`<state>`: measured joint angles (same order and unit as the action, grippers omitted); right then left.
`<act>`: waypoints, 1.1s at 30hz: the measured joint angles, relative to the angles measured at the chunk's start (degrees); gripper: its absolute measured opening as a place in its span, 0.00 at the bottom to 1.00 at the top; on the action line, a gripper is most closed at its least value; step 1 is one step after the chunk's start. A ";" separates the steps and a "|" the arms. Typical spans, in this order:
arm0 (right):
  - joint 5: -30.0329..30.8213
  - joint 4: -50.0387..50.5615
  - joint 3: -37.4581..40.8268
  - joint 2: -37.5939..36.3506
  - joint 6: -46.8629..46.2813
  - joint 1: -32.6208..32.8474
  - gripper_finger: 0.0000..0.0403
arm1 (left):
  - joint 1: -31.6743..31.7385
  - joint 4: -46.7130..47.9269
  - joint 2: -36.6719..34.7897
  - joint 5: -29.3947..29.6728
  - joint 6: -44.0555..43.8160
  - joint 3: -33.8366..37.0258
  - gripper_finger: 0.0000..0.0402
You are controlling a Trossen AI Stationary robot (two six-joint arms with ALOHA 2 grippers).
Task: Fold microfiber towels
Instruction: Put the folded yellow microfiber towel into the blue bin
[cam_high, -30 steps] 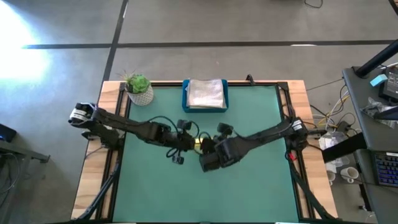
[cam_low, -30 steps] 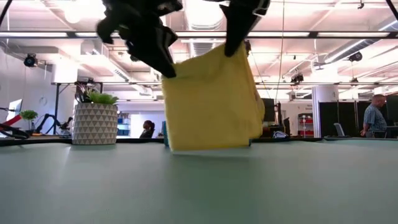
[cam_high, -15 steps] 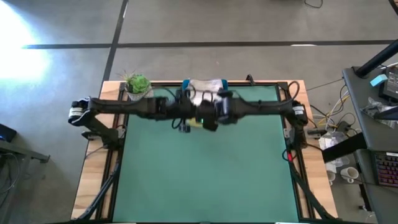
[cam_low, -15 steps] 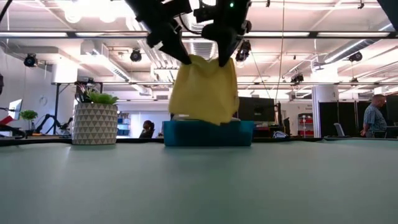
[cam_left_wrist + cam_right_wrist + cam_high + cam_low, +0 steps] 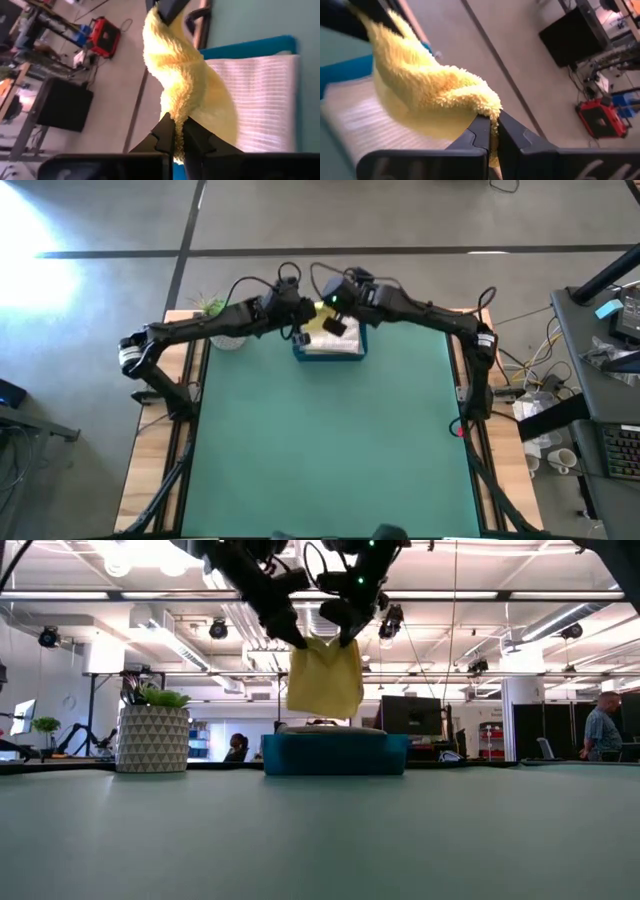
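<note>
A folded yellow towel (image 5: pixel 324 679) hangs between my two grippers above the blue tray (image 5: pixel 335 754) at the table's far edge. A folded light grey towel (image 5: pixel 330 345) lies in the tray. My left gripper (image 5: pixel 295 640) is shut on the yellow towel's left top corner, my right gripper (image 5: pixel 345 638) on its right top corner. The yellow towel also shows in the left wrist view (image 5: pixel 185 85) and the right wrist view (image 5: pixel 430 85). The pink, lime and olive towels are out of view. My left gripper pinches the yellow towel's upper left corner (image 5: pixel 176 116) between its two fingers, coming from above, slanting down. The towel hangs below, clear of the tray. My right gripper pinches the towel's upper right corner (image 5: pixel 490 112) between its two fingers from above. The top edge (image 5: pixel 322 644) sags slightly between the grippers.
A potted green plant (image 5: pixel 222 320) in a patterned pot (image 5: pixel 152 738) stands at the far left corner, beside my left arm. The green table top (image 5: pixel 320 450) stretches toward the near edge. A person (image 5: pixel 604 728) stands far off in the room.
Both grippers have carried the yellow towel from the middle of the table toward its far edge and up. The towel, whose lower edge was on the table a second ago, now hangs lifted clear above the blue tray. The grippers have stayed about as far apart.
</note>
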<state>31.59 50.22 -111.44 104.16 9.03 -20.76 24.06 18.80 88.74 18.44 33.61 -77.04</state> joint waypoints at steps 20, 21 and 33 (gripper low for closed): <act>-12.66 -12.54 0.09 2.85 13.83 -15.50 0.02 | 8.75 -26.36 12.35 -0.81 6.23 -0.84 0.00; -12.72 -13.08 0.11 3.06 14.93 -15.73 0.02 | 8.94 -26.69 12.99 -1.11 6.23 -1.14 0.00; -20.83 -7.70 0.17 5.08 17.20 -16.08 0.02 | 10.07 -19.56 16.25 -0.31 8.80 -2.05 0.00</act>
<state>10.77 42.51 -111.26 109.24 26.23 -36.84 34.13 -0.77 104.98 18.13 42.41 -79.09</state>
